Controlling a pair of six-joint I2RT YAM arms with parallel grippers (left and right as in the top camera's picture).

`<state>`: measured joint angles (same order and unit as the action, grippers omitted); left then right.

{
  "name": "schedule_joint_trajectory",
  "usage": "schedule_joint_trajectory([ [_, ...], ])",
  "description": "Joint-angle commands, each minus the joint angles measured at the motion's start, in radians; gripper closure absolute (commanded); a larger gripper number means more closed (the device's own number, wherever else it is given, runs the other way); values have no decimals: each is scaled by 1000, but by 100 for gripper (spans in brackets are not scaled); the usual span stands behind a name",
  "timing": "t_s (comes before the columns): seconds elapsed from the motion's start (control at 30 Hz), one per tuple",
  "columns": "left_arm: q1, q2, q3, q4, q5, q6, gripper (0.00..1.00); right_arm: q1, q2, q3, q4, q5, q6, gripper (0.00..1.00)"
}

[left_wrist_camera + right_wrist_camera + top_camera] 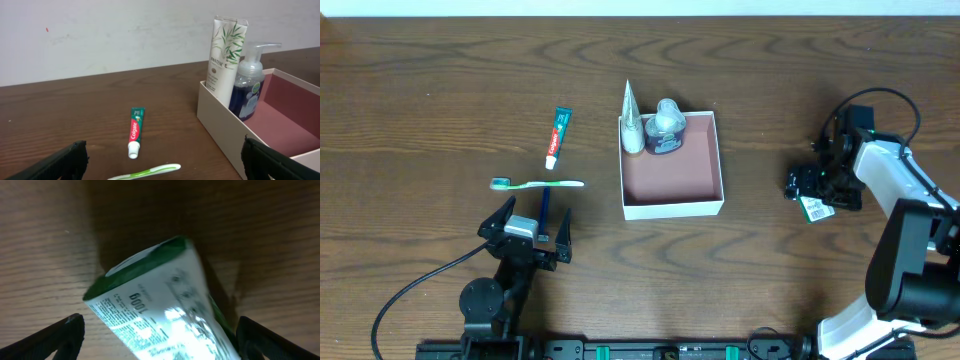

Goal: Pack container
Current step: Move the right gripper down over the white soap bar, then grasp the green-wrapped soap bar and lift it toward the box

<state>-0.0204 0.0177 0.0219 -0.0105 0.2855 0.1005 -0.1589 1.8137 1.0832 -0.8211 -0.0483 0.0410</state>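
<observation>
The container point(672, 209) is a shallow white box with a reddish-brown bottom at mid-table. A white Pantene tube point(631, 120) and a blue pump bottle point(666, 128) stand in its far left corner. The left wrist view shows the container's wall point(220, 125), the tube point(224, 55) and the bottle point(248, 87). A Colgate toothpaste tube point(557, 137) and a green-white toothbrush point(535, 184) lie left of the container. My left gripper point(525, 235) is open and empty near the front edge, in front of the toothbrush point(150, 172). My right gripper point(815, 190) is open at the right, its fingers point(160, 330) on either side of a green and white pack point(165, 305).
A thin blue item point(544, 208) lies just ahead of my left gripper, near the toothbrush. The toothpaste point(135, 132) lies lengthwise in front of my left gripper. The green and white pack point(814, 208) rests on the wooden table right of the container.
</observation>
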Motion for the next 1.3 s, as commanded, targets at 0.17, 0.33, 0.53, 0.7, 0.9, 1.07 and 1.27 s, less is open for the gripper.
schedule_joint_trajectory([
  [0.17,5,0,-18,-34,18,-13,2,-4,23,-6,-19,-33,-11,21],
  [0.33,5,0,-18,-34,17,-13,2,-4,23,-6,-42,-35,0,41],
  [0.53,5,0,-18,-34,17,-13,2,-3,23,-6,-33,-35,3,57],
  [0.7,5,0,-18,-34,18,-13,2,-3,23,-1,-1,-43,7,62],
  [0.9,5,0,-18,-34,18,-13,2,2,23,74,-32,-117,6,67],
  [1.07,5,0,-18,-34,18,-13,2,30,23,208,-144,-181,-37,67],
  [1.27,5,0,-18,-34,18,-13,2,118,17,396,-245,-342,-84,65],
])
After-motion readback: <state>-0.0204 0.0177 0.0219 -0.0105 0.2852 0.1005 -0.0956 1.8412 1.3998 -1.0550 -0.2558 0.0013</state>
